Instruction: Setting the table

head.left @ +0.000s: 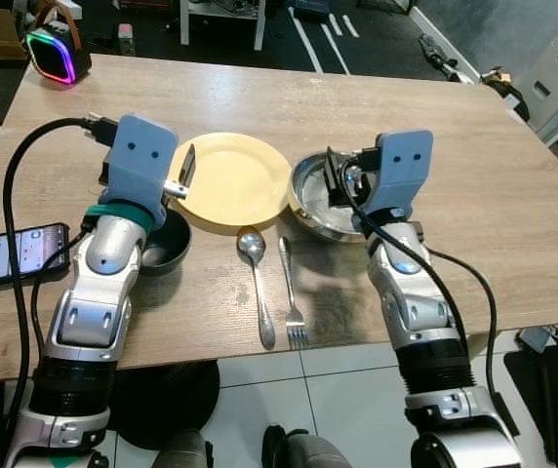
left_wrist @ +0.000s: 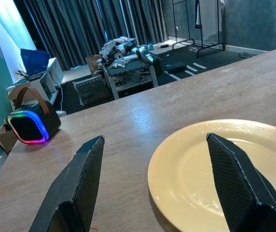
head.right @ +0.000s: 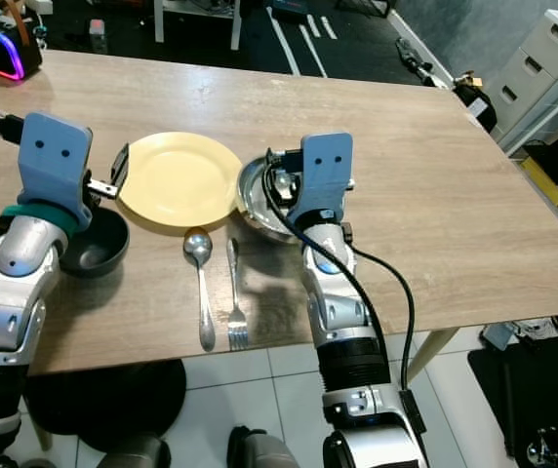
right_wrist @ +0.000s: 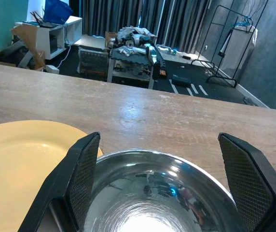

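Spoon point(head.left: 256, 283) and fork point(head.left: 292, 295) lie nearest, below the yellow plate point(head.left: 232, 180). Left gripper point(left_wrist: 152, 188) spreads wide at its edge; right gripper point(right_wrist: 164, 181) spreads wide over the steel bowl point(right_wrist: 152, 193), partly hiding it.

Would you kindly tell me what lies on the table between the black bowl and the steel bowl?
The yellow plate lies between the black bowl and the steel bowl, as both eye views show.

Your right gripper point(right_wrist: 164, 183) has both black fingers point(right_wrist: 82, 176) spread wide, straddling the steel bowl point(right_wrist: 159, 193) w/ the rim between them. Yellow plate point(right_wrist: 22, 169) sits just beside the bowl, touching or nearly so. Wooden table point(right_wrist: 143, 113) runs beyond; dark curtains and a cluttered cart point(right_wrist: 133, 53) in bkgd.
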